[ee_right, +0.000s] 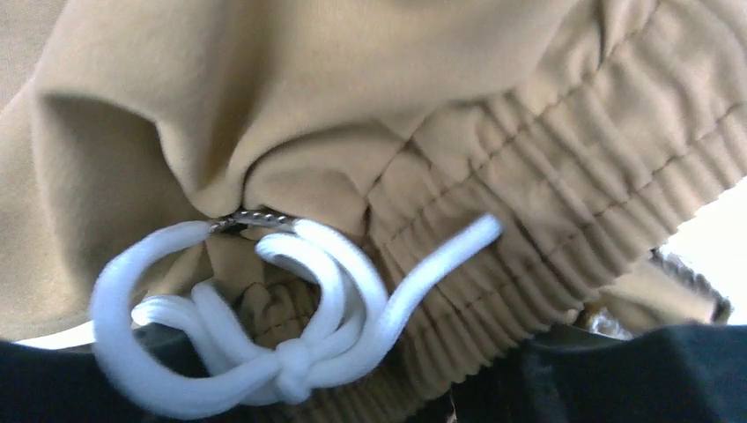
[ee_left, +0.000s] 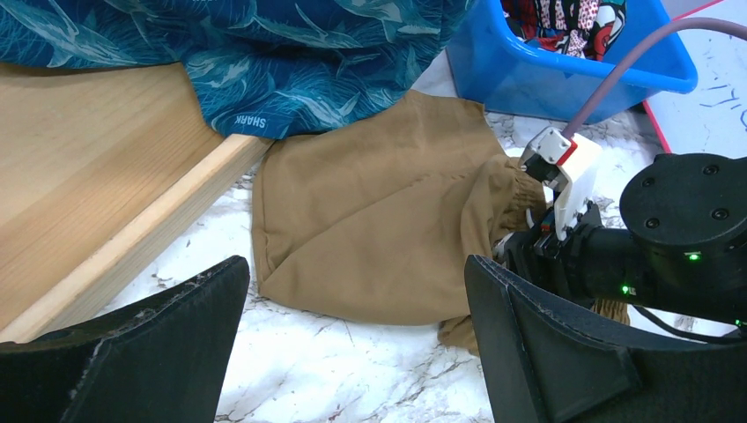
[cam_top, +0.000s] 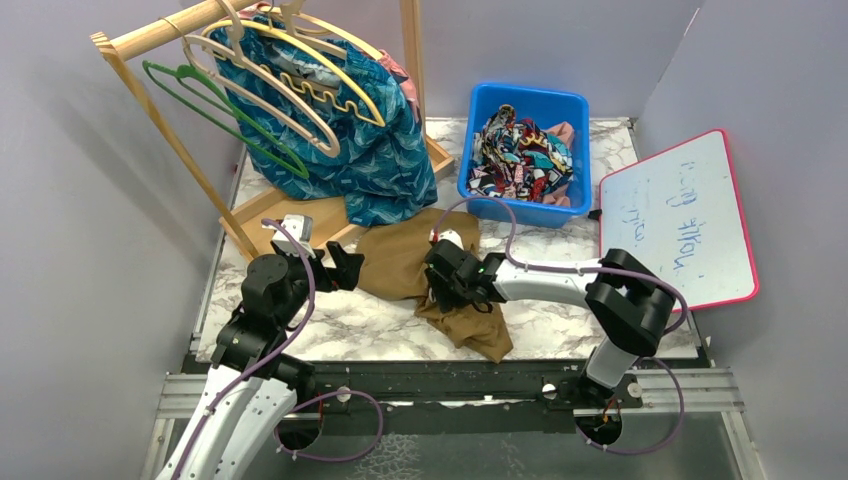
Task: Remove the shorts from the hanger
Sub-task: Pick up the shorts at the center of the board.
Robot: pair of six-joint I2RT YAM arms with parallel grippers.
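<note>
Shorts off the rack, one pair down on the table [cam_top: 360,325] and between the right arm's closing fingers.

Olive-brown shorts [cam_top: 400,255] lie crumpled near the blue bin [cam_top: 480,100]. The right gripper [cam_top: 440,280] seems to be closing on their gathered waistband by the white drawstring [ee_right: 291,352], probably to carry them to the bin. The left gripper [ee_left: 357,264] hovers high beside them, fingers spread wide and holding nothing. Teal shorts [cam_top: 380,150] hang on a hanger [cam_top: 290,70], so the job looks unfinished.

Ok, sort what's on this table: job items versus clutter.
Job: olive-brown shorts; teal shorts hanging on the rack; hangers; comic-print shorts in the blue bin.
Lying about: whiteboard.
</note>
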